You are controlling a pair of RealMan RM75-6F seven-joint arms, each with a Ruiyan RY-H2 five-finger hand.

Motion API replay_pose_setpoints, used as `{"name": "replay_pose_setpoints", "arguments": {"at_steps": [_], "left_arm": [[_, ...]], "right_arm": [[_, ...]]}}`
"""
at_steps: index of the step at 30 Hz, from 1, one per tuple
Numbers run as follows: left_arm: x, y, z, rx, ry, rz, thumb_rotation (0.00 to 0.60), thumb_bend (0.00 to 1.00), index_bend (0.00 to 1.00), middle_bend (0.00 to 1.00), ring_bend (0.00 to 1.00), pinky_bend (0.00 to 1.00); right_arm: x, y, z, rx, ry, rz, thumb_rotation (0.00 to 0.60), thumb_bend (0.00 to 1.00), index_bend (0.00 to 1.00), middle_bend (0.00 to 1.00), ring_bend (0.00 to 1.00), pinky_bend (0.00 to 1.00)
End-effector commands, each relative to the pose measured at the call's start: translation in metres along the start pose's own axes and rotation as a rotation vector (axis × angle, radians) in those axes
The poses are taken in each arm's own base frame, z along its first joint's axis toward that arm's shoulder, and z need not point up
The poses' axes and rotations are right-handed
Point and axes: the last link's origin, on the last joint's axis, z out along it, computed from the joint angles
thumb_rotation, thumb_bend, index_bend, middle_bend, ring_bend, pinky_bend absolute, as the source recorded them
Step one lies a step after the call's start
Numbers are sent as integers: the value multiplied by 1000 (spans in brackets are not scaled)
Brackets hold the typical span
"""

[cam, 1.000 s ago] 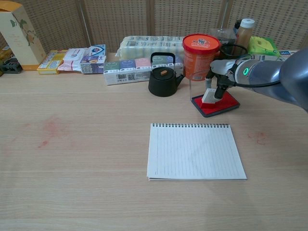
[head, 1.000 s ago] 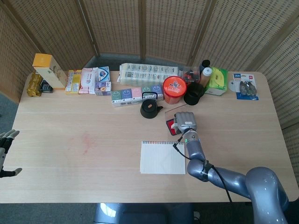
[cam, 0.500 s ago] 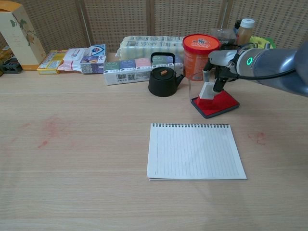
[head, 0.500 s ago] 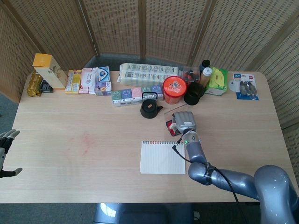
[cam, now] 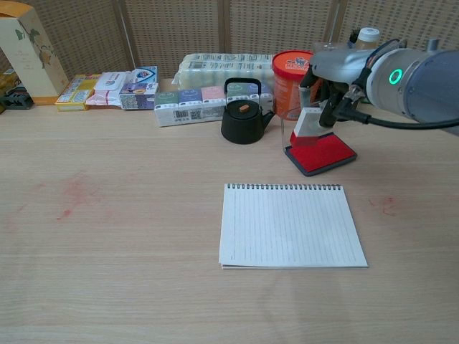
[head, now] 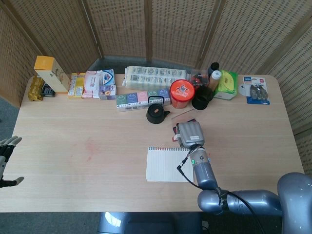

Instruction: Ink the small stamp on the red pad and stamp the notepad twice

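The right robot hand (cam: 337, 72) pinches the small stamp (cam: 307, 125), raised clear above the red pad (cam: 320, 155) on the table (cam: 129, 236). The notepad (cam: 290, 226) lies nearer, just beside the pad. The left robot hand (head: 6, 156) hangs off the table edge, fingers spread.

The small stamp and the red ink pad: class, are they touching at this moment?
Apart. The chest view shows the small stamp, held by the right hand, lifted with its red face clear above the red ink pad.

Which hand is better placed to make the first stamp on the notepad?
The right hand: it holds the stamp just above the red pad, beside the blank notepad. The left hand is off the table's left edge.
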Motion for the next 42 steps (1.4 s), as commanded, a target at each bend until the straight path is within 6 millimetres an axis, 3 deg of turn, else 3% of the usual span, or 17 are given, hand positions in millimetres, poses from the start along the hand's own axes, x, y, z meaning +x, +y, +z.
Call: {"name": "replay_pose_setpoints", "arguments": {"at_steps": [1,14,42], "left_arm": [[0,0,-1,-3,-1,-2,600,0,0,0,0,3],[1,-2,0,-2,-13,-13,600,0,0,0,0,3],[4,-7,0,11,-10,-30,600,0,0,0,0,3]], "right_arm": [[-14,-14,-13,3,-4,-5,600,497,564,932,1000,1000],[-52,-61,-18,-15,-35,22,600,501,569,931,1000,1000],[-73,-87,-15,-115,0,16,600,504,572,932,1000,1000]]}}
